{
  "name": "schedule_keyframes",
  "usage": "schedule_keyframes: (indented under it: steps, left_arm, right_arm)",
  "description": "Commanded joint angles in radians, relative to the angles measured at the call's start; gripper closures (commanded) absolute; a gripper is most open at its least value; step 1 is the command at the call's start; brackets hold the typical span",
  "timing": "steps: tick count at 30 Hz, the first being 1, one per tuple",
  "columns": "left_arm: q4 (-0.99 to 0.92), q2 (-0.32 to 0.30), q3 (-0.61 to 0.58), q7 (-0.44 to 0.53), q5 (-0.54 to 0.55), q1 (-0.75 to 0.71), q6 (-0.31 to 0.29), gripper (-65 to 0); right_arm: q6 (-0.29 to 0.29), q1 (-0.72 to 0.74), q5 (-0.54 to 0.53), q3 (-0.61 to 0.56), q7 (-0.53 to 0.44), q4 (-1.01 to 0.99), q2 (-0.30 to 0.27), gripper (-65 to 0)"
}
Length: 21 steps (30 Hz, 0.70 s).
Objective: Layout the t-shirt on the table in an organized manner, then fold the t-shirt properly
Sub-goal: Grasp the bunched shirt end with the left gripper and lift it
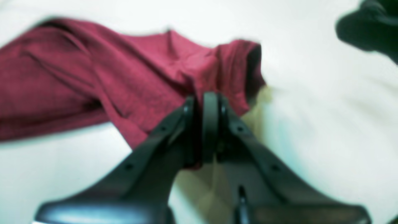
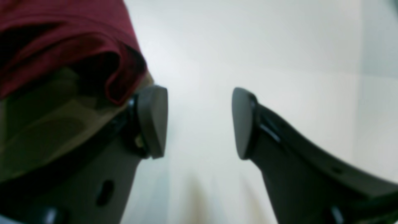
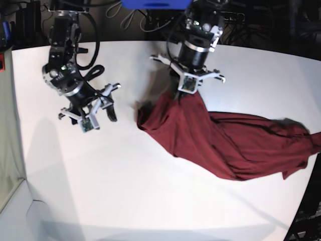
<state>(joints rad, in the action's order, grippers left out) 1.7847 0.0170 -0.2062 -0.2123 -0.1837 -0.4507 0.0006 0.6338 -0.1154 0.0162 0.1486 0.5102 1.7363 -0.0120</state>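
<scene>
The maroon t-shirt [image 3: 230, 138] lies crumpled on the white table [image 3: 150, 201], stretching from the middle to the right edge. My left gripper [image 3: 179, 93] is shut on a bunch of cloth at the shirt's far left end and lifts it a little. In the left wrist view the left gripper [image 1: 205, 123] has its fingers pressed together with t-shirt [image 1: 93, 77] fabric pinched between them. My right gripper [image 3: 104, 115] stands open over bare table left of the shirt. In the right wrist view the right gripper [image 2: 199, 121] holds nothing, and a fold of the t-shirt [image 2: 62, 34] sits just beside its left finger.
Cables and dark equipment [image 3: 251, 20] line the far side beyond the table. A blue object [image 3: 155, 4] sits at the top edge. The shirt's right end reaches the table's right edge [image 3: 313, 150]. A dark blurred shape [image 1: 370, 28] shows in the left wrist view's top right corner.
</scene>
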Motion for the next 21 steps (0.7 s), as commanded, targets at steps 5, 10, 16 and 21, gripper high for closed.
schedule_keyframes:
  steps: [5, 10, 16, 21]
  left_arm:
    - [-0.033, 0.005, 0.066, 0.024, -0.001, -0.089, 0.005, -0.4]
    - [0.002, 0.005, 0.116, 0.024, -0.001, -0.159, 0.005, -0.4]
    - [0.03, 0.005, 0.166, 0.024, -0.001, -0.179, 0.005, -0.4]
    - [0.028, 0.005, 0.176, 0.024, -0.001, -0.175, 0.005, -0.4]
  right_arm:
    - [0.064, -0.007, -0.015, -0.037, -0.026, 0.012, 0.02, -33.6]
    - [0.064, -0.037, -0.015, -0.142, -0.026, -0.002, 0.02, -33.6]
    - [0.064, -0.048, -0.014, -0.174, -0.026, -0.057, 0.02, -33.6]
    - [0.064, -0.076, -0.014, -0.174, -0.028, -0.052, 0.019, -33.6]
